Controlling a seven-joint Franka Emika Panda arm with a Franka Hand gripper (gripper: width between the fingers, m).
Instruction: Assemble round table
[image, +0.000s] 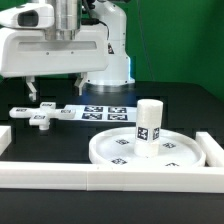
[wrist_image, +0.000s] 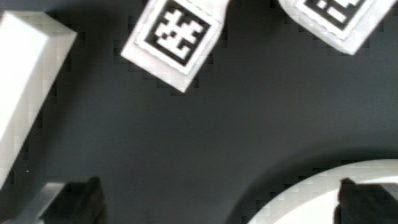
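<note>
The large round rimmed disc (image: 128, 152) lies flat on the black table toward the exterior view's right. The short thick cylinder leg (image: 149, 122) stands upright on it, tags on its side. The small flat foot (image: 33, 116) lies on the table at the exterior view's left. My gripper (image: 57, 88) hangs open above the table, in front of the foot and close to the disc's edge, with nothing between its fingers. In the wrist view the gripper (wrist_image: 222, 205) shows two dark fingertips (wrist_image: 75, 200) wide apart over bare table, with a curved white edge of the disc (wrist_image: 329, 185) by one of them.
The marker board (image: 95, 112) lies flat behind the disc, and the foot's tags show in the wrist view. White border rails run along the front (image: 110, 178) and the right (image: 215, 150). A straight white piece (wrist_image: 32, 95) shows in the wrist view.
</note>
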